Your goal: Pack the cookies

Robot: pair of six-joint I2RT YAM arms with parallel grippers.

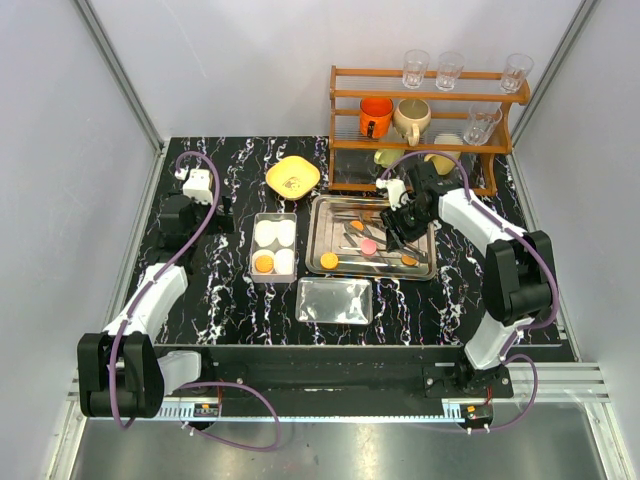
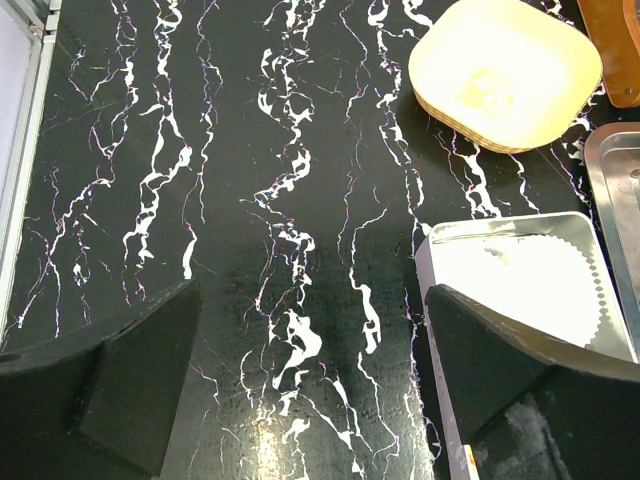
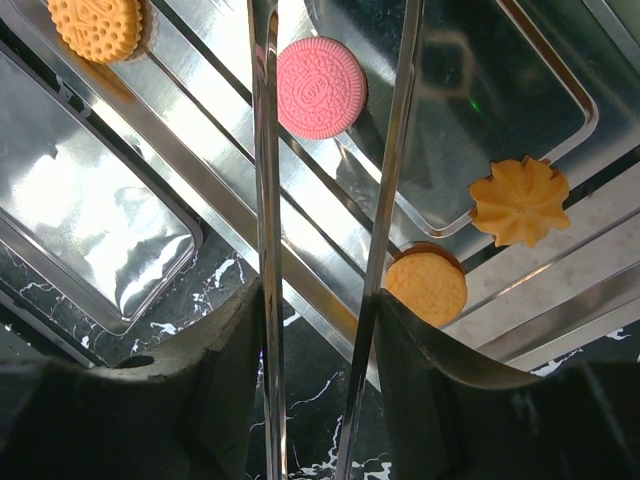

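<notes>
Several cookies lie in the steel tray: a pink cookie, round orange cookies and a scalloped orange cookie. One orange cookie sits in a paper cup in the white box. My right gripper is shut on metal tongs, whose two blades reach out over the tray on either side of the pink cookie. My left gripper is open and empty above the table, just left of the white box.
A steel lid lies in front of the tray. A yellow bowl stands behind the box. A wooden rack with mugs and glasses stands at the back right.
</notes>
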